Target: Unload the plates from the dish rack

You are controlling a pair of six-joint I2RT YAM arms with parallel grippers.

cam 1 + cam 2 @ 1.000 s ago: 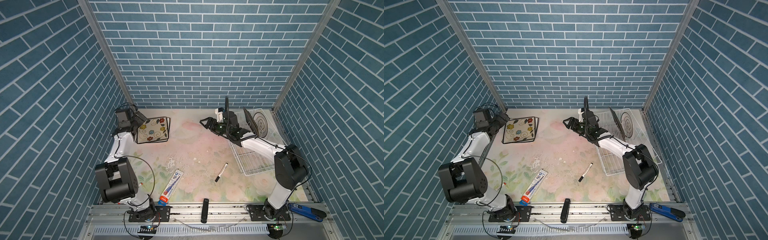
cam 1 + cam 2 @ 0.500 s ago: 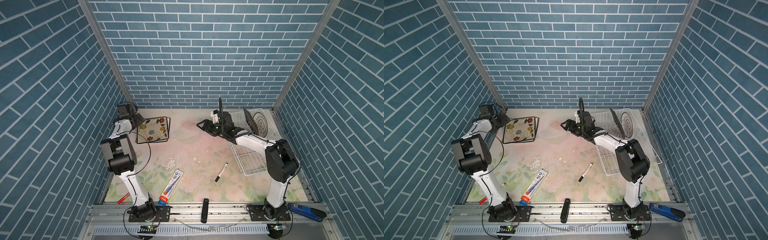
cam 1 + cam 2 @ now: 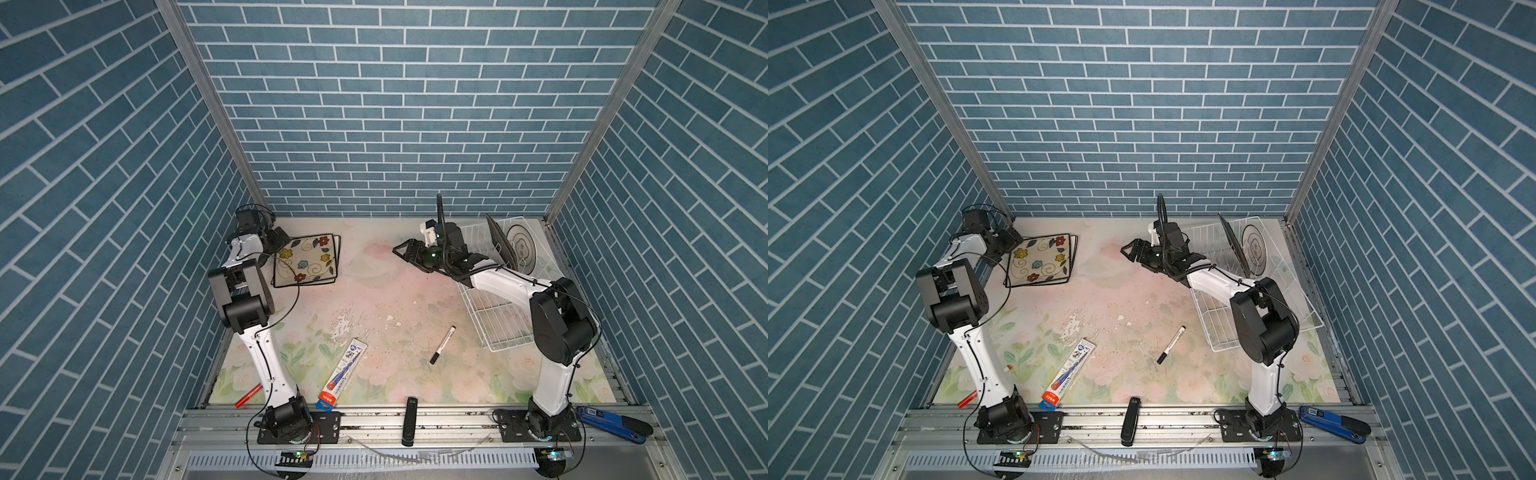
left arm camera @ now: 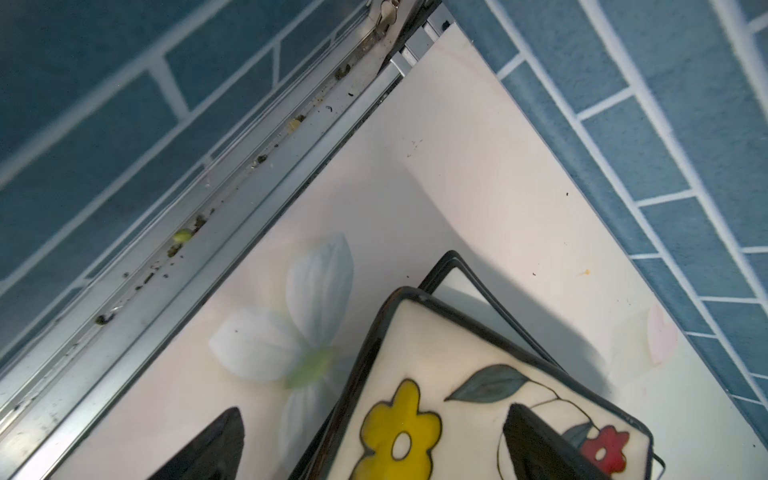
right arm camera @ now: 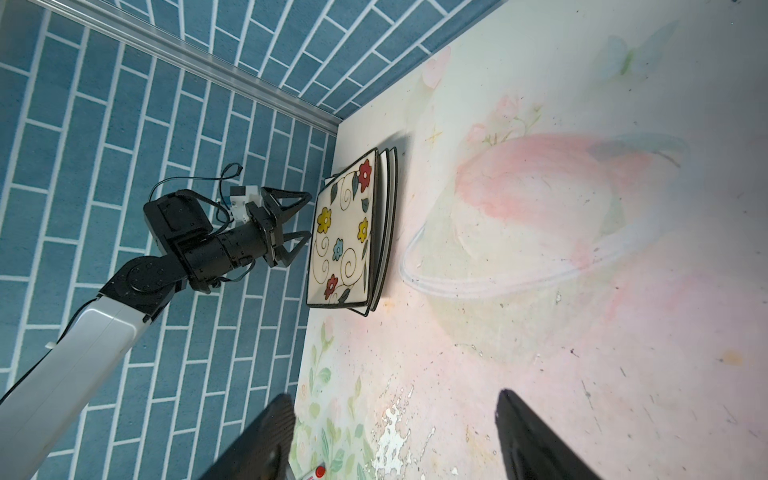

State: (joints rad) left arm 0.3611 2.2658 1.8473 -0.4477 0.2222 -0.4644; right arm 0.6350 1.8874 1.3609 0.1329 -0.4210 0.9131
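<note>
Left arm (image 3: pixel 241 299) lowered, left jaws open by three stacked plates (image 3: pixel 305 259), right jaws open, two plates (image 3: pixel 519 245) in dish rack (image 3: pixel 496 328)

No legible txt; print on pkg (image 3: pixel 344 371), blue tool (image 3: pixel 611 421) too small.

The left arm (image 3: pixel 266 365) and right arm (image 3: pixel 552 386): white link shells, bulky black joint housings (image 3: pixel 245 307), thin black cables (image 3: pixel 299 293) looped alongside, black screwed base plates (image 3: pixel 330 428). The left gripper (image 5: pixel 308 215): black, with triangular open-frame fingers (image 5: pixel 305 194) beside a white wrist block.
</note>
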